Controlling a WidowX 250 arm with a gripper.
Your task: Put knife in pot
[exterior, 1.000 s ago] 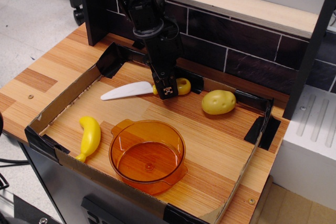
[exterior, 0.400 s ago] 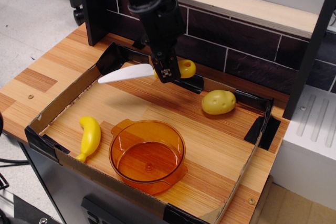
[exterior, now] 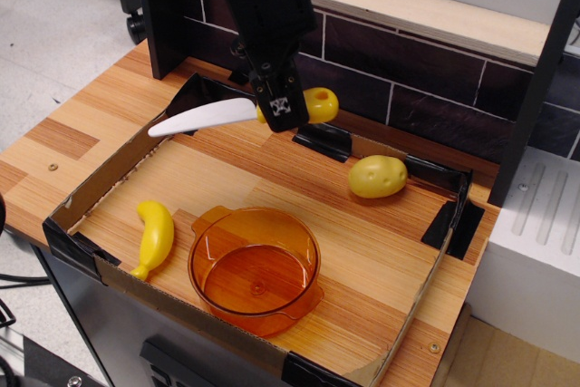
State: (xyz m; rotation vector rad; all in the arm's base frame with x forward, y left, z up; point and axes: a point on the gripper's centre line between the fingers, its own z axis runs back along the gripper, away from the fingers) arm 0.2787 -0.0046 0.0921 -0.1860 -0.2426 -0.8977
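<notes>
My gripper (exterior: 282, 111) is shut on the knife (exterior: 208, 116) where the white blade meets the yellow handle. It holds the knife level in the air above the back of the cardboard tray, blade pointing left, the rounded handle (exterior: 319, 103) sticking out to the right. The orange translucent pot (exterior: 255, 268) stands empty at the tray's front, well below and in front of the knife.
A yellow toy banana (exterior: 154, 237) lies left of the pot. A toy potato (exterior: 377, 176) sits at the right back. The low cardboard tray wall (exterior: 100, 181) rings the wooden board. A dark brick wall (exterior: 408, 74) rises behind, and a black post (exterior: 166, 15) stands at back left.
The gripper has lifted the knife off the board and carried it up and slightly left. The pot, banana and potato have not moved.
</notes>
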